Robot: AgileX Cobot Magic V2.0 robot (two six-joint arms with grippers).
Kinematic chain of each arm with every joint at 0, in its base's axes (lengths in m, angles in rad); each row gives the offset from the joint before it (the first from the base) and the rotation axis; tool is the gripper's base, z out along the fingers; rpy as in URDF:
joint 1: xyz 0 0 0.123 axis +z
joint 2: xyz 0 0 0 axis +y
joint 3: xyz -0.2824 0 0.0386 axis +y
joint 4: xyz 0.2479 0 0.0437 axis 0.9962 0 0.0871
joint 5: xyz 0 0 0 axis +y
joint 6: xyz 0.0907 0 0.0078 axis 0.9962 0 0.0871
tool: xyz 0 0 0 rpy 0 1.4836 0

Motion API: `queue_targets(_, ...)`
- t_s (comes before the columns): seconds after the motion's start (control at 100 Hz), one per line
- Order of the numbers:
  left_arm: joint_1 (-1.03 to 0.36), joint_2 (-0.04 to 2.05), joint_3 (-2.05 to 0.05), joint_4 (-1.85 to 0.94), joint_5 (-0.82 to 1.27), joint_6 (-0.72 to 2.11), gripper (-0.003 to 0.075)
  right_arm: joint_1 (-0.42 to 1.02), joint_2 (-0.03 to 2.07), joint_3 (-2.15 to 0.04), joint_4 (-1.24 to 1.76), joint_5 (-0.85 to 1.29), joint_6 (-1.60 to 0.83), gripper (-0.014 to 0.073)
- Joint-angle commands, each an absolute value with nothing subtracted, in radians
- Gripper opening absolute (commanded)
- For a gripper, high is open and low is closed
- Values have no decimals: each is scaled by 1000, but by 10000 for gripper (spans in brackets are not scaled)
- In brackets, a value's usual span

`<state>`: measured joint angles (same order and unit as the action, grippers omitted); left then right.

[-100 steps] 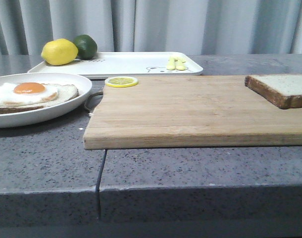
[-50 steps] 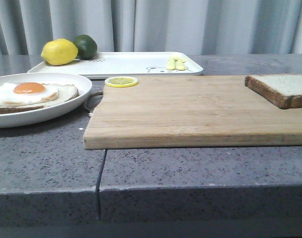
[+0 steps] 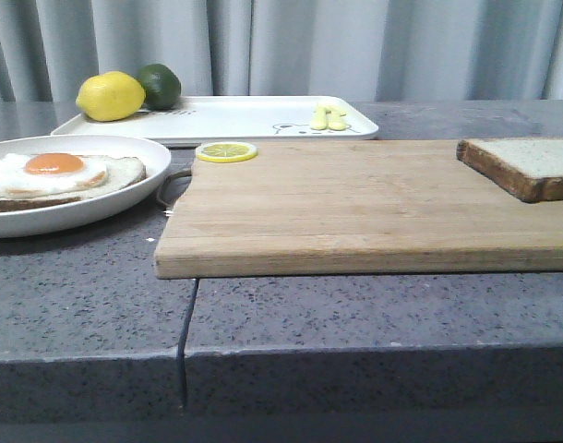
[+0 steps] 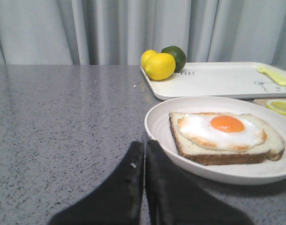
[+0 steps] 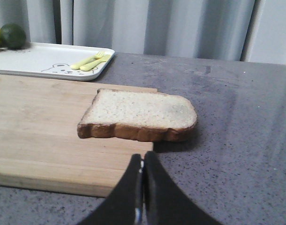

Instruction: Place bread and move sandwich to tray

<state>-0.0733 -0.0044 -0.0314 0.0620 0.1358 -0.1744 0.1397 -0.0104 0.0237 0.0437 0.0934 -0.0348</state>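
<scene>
The bread point(image 5: 138, 115) is laid flat on the right end of the wooden cutting board point(image 3: 355, 208), and one corner is stuck out past the board's edge over the grey table point(image 3: 355, 314). The right gripper point(image 5: 142, 187) is seen close to the bread, with its two dark fingers pressed together and nothing held between them.

A thin lemon slice point(image 3: 226, 151) is placed on the far left corner of the board. Behind the board, the tray point(image 3: 235, 118) is set flat on the table. A small yellow fork and spoon point(image 3: 328, 117) are kept on its right part, and a whole lemon point(image 3: 110, 96) and a green lime point(image 3: 160, 85) are kept on its left end.

To the left of the board, a round white plate point(image 4: 157, 126) is found, and a slice topped with a fried egg point(image 4: 222, 136) is laid on it. The left gripper point(image 4: 144, 187) is seen just beside the plate, fingers pressed together, with nothing gripped
</scene>
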Motion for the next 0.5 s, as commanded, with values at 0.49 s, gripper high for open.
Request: queue_targets(0.49,-79,301,-501,-49,440,-186,-19,132,329,-476,123,415,-30,-117)
